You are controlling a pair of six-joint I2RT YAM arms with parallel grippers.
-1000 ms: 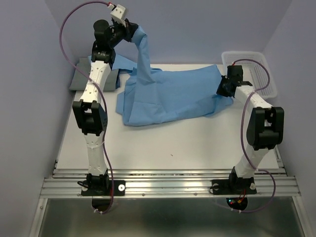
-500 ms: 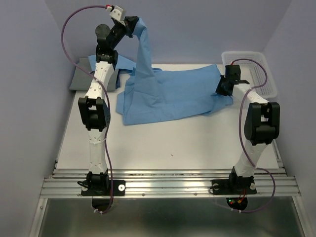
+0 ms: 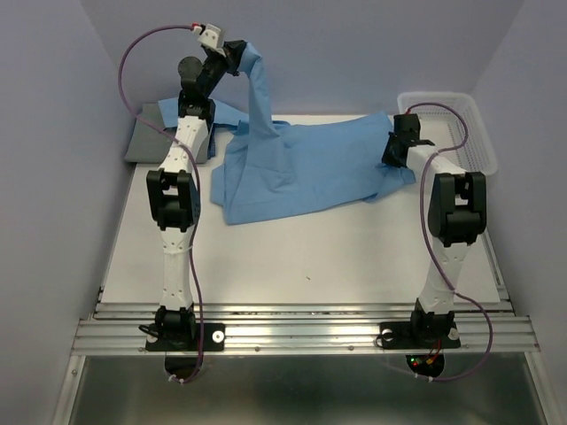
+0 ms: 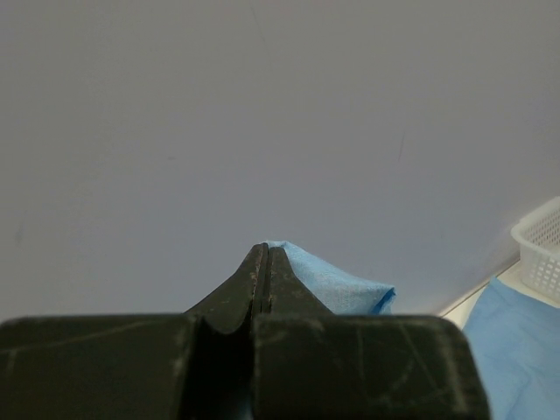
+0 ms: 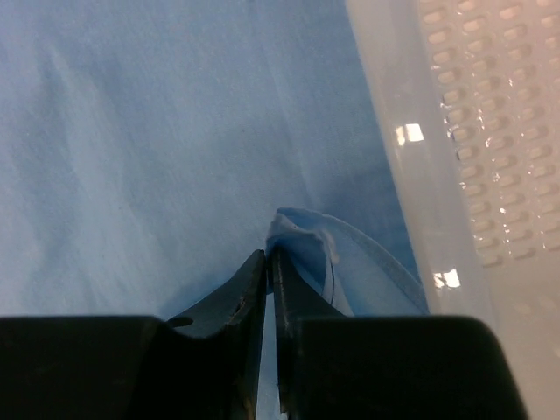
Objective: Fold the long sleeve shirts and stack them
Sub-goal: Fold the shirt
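Assessing progress, we are rating the task as being well along: a neat stack of folded shirts is showing at the far left, and we are finding only one shirt still to be folded. The sky-blue shirt (image 3: 301, 173) is lying spread and creased across the far half of the tabletop (image 3: 310, 257). One part of it is rising in a taut strip to the left jaws, which are clenching it high above the far-left corner. Through the left wrist camera we are seeing those jaws pressed together with blue cloth pinched at their tips.

The right jaws are sitting low at the shirt's right edge and are likewise clamping a small tuck of its cloth. In our judgement the two arms are stretching the garment out before a first fold. The folding proper and the stacking of this last shirt are waiting to be done.

The grey shirt (image 3: 142, 146) is lying at the far-left edge of the tabletop, partly hidden behind the left arm. It is folded, in the stack.

Regarding containers, we are noting one white mesh basket (image 3: 469, 146) at the far-right corner, just beside the right jaws. We are finding no garment in the part of it that shows, though the right arm is covering its near-left portion.
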